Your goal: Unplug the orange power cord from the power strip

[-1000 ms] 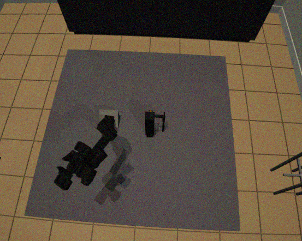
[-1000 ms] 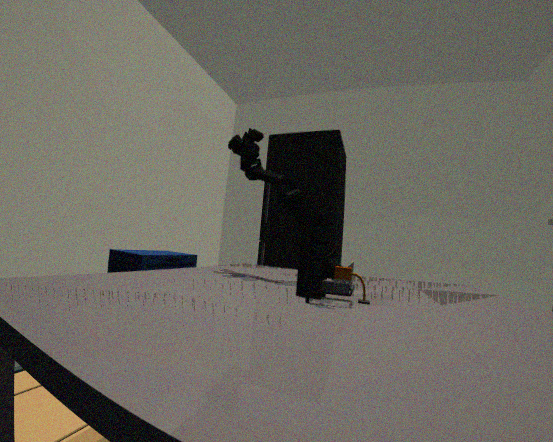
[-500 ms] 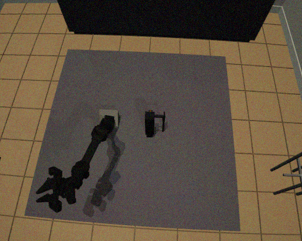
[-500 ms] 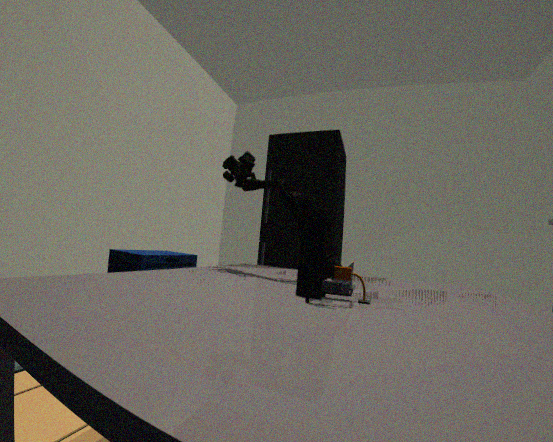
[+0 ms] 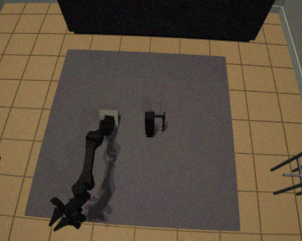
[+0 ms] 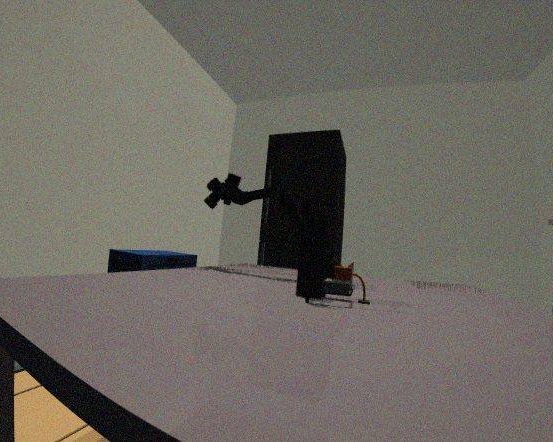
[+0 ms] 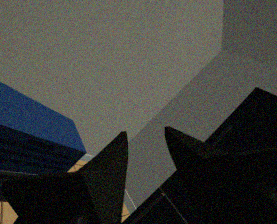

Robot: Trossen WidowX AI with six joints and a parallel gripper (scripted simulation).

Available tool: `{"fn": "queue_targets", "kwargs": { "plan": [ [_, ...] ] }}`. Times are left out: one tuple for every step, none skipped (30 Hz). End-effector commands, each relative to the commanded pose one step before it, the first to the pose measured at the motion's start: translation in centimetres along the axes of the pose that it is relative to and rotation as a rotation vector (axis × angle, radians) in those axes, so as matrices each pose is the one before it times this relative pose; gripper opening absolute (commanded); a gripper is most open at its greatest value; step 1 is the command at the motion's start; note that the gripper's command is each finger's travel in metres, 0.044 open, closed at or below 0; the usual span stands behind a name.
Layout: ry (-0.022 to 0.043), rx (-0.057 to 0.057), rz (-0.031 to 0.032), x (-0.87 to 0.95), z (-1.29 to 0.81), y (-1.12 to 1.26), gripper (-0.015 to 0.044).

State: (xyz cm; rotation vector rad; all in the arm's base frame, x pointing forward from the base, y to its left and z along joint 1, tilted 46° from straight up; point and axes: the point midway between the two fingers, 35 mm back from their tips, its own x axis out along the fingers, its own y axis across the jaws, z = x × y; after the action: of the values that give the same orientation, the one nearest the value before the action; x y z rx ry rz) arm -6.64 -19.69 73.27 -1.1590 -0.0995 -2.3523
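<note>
1 arm (image 5: 89, 152) is all you have here, and it reaches out long and high from its pale base (image 5: 113, 113) to the near left corner of the grey table (image 5: 181, 174). Your gripper (image 5: 61, 218) hangs out past that corner, over the edge of the table and the tan floor tiles (image 5: 263, 109). From the side view you see the gripper (image 6: 221, 192) up in the air, sticking out to the left of a tall dark cabinet (image 6: 327, 165).

Your gripper's 2 fingers are partly closed, with a small gap between them. Nothing is in that gap. Through it you see only grey wall. A blue box (image 7: 29, 120) shows at the left of the wrist view, and you can see it too beyond the far edge of the table (image 6: 152, 260).

Now look at the power strip (image 5: 149, 124). It sits near the middle of the table, well apart from your gripper. In the side view the orange plug (image 6: 343, 273) sits on the strip (image 6: 338, 287), behind a dark block. The thin orange cord (image 6: 360, 286) bends up from the plug and curves down to the table just beside it. You cannot tell from here if the plug's prongs are fully in. Your gripper touches none of them.
</note>
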Motion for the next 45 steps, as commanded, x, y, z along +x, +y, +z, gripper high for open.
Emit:
{"fn": "queue_targets", "kwargs": {
  "plan": [
    [0.02173, 0.0516, 0.18079, -1.151, -0.240, 6.487, 0.0160],
    [0.00423, 0.0092, 0.03746, -0.142, -0.037, 1.388, 0.0160],
    [0.00384, 0.0089, 0.03757, -0.143, -0.019, 1.399, 0.0160],
    [0.00346, 0.0086, 0.03768, -0.145, -0.001, 1.409, 0.0160],
    [0.00309, 0.0082, 0.03777, -0.147, 0.016, 1.418, 0.0160],
    [0.00272, 0.0079, 0.03786, -0.148, 0.033, 1.428, 0.0160],
    [0.00236, 0.0075, 0.03794, -0.150, 0.049, 1.438, 0.0160],
    [0.00201, 0.0071, 0.03802, -0.151, 0.066, 1.447, 0.0160],
    [0.00167, 0.0067, 0.03808, -0.152, 0.082, 1.457, 0.0160],
    [0.00133, 0.0063, 0.03814, -0.153, 0.098, 1.466, 0.0160],
    [0.00101, 0.0059, 0.03831, -0.155, 0.114, 1.479, 0.0160],
    [0.00069, 0.0054, 0.03851, -0.157, 0.130, 1.494, 0.0160],
    [0.00038, 0.0050, 0.03854, -0.157, 0.146, 1.503, 0.0160],
    [0.00007, 0.0045, 0.03856, -0.158, 0.161, 1.511, 0.0160],
    [-0.00022, 0.0040, 0.03857, -0.159, 0.176, 1.519, 0.0160],
    [-0.00051, 0.0035, 0.03857, -0.160, 0.190, 1.527, 0.0160],
    [-0.00078, 0.0030, 0.03857, -0.160, 0.204, 1.535, 0.0160],
    [-0.00105, 0.0025, 0.03855, -0.161, 0.218, 1.542, 0.0160],
    [-0.00130, 0.0020, 0.03852, -0.161, 0.232, 1.549, 0.0160],
    [-0.00154, 0.0015, 0.03848, -0.161, 0.245, 1.556, 0.0160],
    [-0.00168, 0.0009, 0.03652, -0.152, 0.244, 1.485, 0.0160],
    [-0.00184, 0.0004, 0.03570, -0.149, 0.250, 1.459, 0.0160],
    [-0.00202, -0.0001, 0.03564, -0.149, 0.261, 1.465, 0.0160],
    [-0.00220, -0.0005, 0.03557, -0.149, 0.271, 1.470, 0.0160],
    [-0.00235, -0.0010, 0.03551, -0.148, 0.280, 1.475, 0.0160],
    [-0.00246, -0.0015, 0.03551, -0.146, 0.286, 1.483, 0.0160],
    [-0.00247, -0.0019, 0.03561, -0.140, 0.287, 1.494, 0.0160],
    [-0.00241, -0.0024, 0.03576, -0.133, 0.284, 1.507, 0.0160],
    [-0.00234, -0.0030, 0.03585, -0.128, 0.282, 1.517, 0.0160],
    [-0.00228, -0.0036, 0.03586, -0.125, 0.283, 1.525, 0.0160],
    [-0.00255, -0.0045, 0.03882, -0.137, 0.315, 1.660, 0.0160],
    [-0.00268, -0.0052, 0.03951, -0.139, 0.330, 1.700, 0.0160],
    [-0.00243, -0.0052, 0.03490, -0.118, 0.301, 1.512, 0.0160],
    [-0.00251, -0.0058, 0.03544, -0.119, 0.313, 1.545, 0.0160],
    [-0.00255, -0.0064, 0.03550, -0.118, 0.321, 1.557, 0.0160],
    [-0.00258, -0.0069, 0.03551, -0.117, 0.329, 1.567, 0.0160],
    [-0.00259, -0.0075, 0.03539, -0.116, 0.335, 1.572, 0.0160],
    [-0.00259, -0.0080, 0.03526, -0.114, 0.341, 1.577, 0.0160],
    [-0.00256, -0.0086, 0.03504, -0.112, 0.346, 1.578, 0.0160],
    [-0.00253, -0.0091, 0.03473, -0.109, 0.349, 1.575, 0.0160],
    [-0.00244, -0.0097, 0.03451, -0.107, 0.352, 1.575, 0.0160],
    [-0.00237, -0.0102, 0.03410, -0.104, 0.354, 1.568, 0.0160],
    [-0.00230, -0.0107, 0.03378, -0.102, 0.357, 1.565, 0.0160],
    [-0.00222, -0.0112, 0.03351, -0.099, 0.360, 1.564, 0.0160],
    [-0.00213, -0.0117, 0.03323, -0.097, 0.363, 1.563, 0.0160]
  ]
}}
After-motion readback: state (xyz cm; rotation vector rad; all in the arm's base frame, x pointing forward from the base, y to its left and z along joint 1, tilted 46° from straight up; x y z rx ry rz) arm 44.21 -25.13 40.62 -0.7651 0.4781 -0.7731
